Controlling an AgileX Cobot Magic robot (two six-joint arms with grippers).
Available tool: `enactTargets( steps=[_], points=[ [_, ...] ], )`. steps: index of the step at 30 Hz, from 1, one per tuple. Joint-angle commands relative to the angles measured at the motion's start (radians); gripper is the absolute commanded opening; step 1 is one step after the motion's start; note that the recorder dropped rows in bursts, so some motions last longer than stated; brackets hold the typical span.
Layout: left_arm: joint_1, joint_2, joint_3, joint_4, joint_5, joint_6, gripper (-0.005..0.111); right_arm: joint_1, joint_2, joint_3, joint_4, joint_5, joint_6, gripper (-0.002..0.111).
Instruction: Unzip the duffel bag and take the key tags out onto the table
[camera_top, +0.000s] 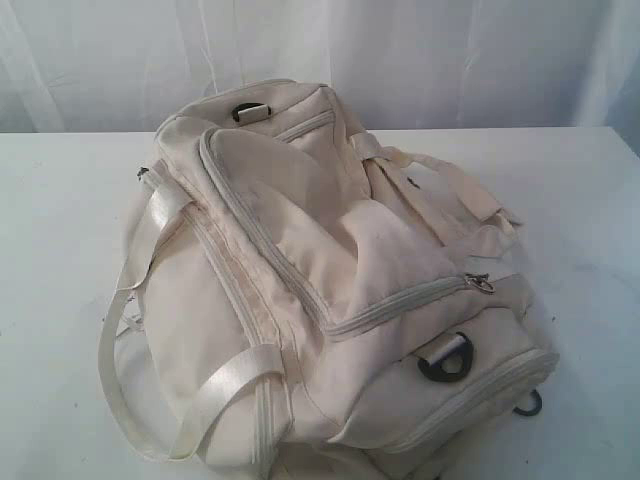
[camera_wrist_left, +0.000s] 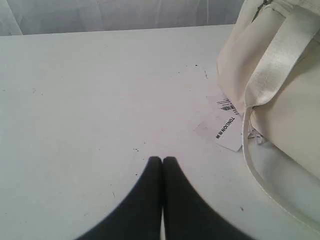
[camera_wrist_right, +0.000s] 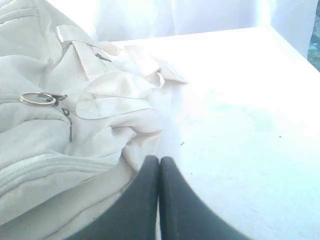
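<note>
1. Fingers (camera_wrist_left: 145, 200) of my left gripper (camera_wrist_left: 162, 160) are sitting pressed flat together with nothing between them, hanging over the table (camera_wrist_left: 75, 100) just off the strap side of the duffel bag (camera_wrist_left: 290, 135).
2. My right gripper (camera_wrist_right: 159, 160) is showing the same: closed tight, empty, hovering beside the bag's crumpled end, near the zipper pull ring (camera_wrist_right: 37, 99).
3. I am seeing the bag lying zipped on the table, its main zipper (camera_top: 395, 307) running along the top panel and bending round to that ring.
4. I am judging the bag to be soft and slack. The fabric is likely to bunch and drag along with the slider rather than hold firm, so I am thinking of pinning the cloth beside the ring with one gripper while the other pinches the ring itself.
5. That ring is looking thin and small, calling for a precise pinch. The satin straps (camera_top: 215, 390) are looking slippery, so I am ruling them out as a hold.
6. I am not finding the key tags anywhere and am assuming they are inside the bag.
7. A white paper label (camera_wrist_left: 227, 127) is peeking out at the bag's edge.
8. The exterior view is cutting off the bag's near edge and hiding its far side, and neither arm is showing there.
</note>
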Motion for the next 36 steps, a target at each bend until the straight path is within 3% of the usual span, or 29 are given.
enactTargets(
  steps=[1,22,31,36],
  points=[
    [-0.009,-0.005,0.003,-0.009,-0.003,-0.006,0.0,-0.005,-0.004,-0.001,-0.007,-0.004,-0.002,0.0],
    [-0.023,-0.005,0.003,-0.009,-0.003,-0.006,0.0,-0.005,-0.004,-0.001,-0.007,-0.004,-0.002,0.0],
    [-0.023,-0.005,0.003,-0.009,-0.162,-0.006,0.0,-0.005,-0.004,-0.001,-0.007,-0.006,-0.002,0.0],
    [-0.023,-0.005,0.003,-0.009,-0.3,-0.006,0.0,-0.005,-0.004,-0.001,-0.007,-0.106,-0.002,0.0]
  ],
)
